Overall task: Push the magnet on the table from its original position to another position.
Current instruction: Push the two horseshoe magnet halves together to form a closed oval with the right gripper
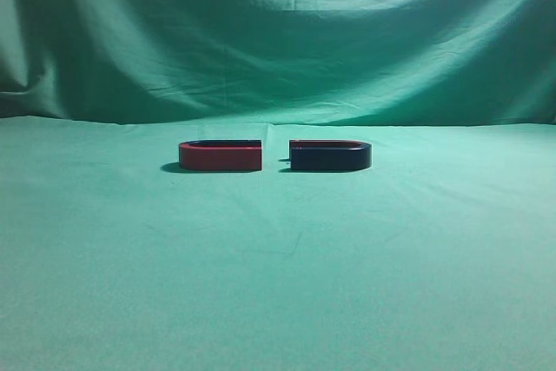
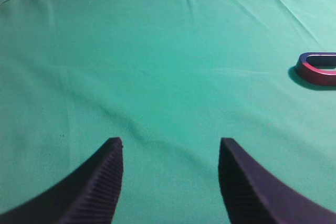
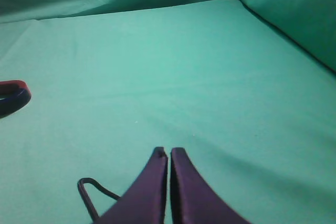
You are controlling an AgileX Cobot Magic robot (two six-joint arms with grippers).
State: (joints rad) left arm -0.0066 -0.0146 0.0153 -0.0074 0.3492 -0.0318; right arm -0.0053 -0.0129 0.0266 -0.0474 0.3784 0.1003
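Observation:
The dark navy-black magnet [image 1: 330,156] lies flat on the green-cloth table [image 1: 278,267], right of centre, its open end facing a red U-shaped magnet. Its rounded end shows at the left edge of the right wrist view [image 3: 11,98]. My right gripper [image 3: 169,153] is shut and empty, well to the right of the magnet over bare cloth. My left gripper [image 2: 170,145] is open and empty over bare cloth. Neither gripper shows in the exterior view.
The red U-shaped magnet [image 1: 221,155] lies just left of the dark one, a small gap between them; it also shows at the right edge of the left wrist view [image 2: 318,69]. A green cloth backdrop [image 1: 278,32] rises behind the table.

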